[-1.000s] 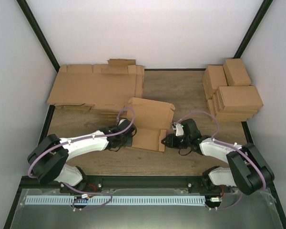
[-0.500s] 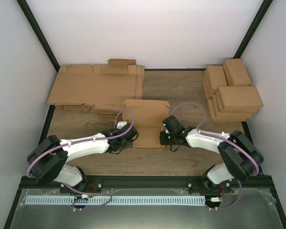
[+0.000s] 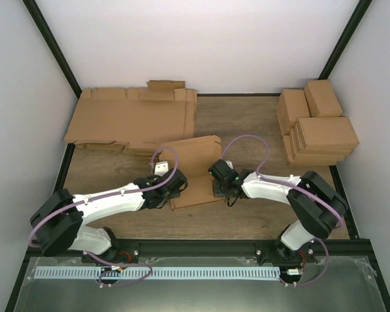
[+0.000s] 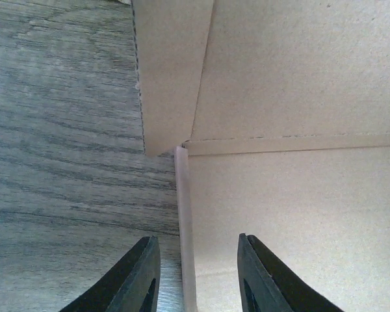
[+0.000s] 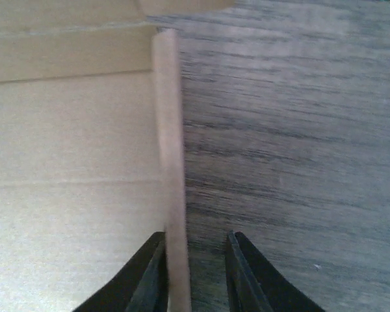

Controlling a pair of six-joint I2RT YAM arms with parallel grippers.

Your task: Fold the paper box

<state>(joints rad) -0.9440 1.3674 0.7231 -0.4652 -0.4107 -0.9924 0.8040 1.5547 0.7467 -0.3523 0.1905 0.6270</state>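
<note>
- I should pinch both side walls of the paper box (image 3: 194, 172) evenly and hinge them along the scores (thin card buckles).
- My left end effector (image 4: 195, 242) straddles the box's left wall, spread apart.
- My right end effector (image 5: 194, 237) straddles the right wall, seemingly not clamped.
- The box is matte brown, crisply creased and half-raised on the wood-grain surface (image 5: 299, 143).

The paper box (image 3: 194, 170) is plain brown cardboard, partly folded, lying at the centre of the wooden table (image 3: 247, 123). Its base panel rests flat. The rear panel is raised and bowed. The narrow left side flap (image 4: 182, 214) and right side flap (image 5: 170, 162) stand upright.
</note>
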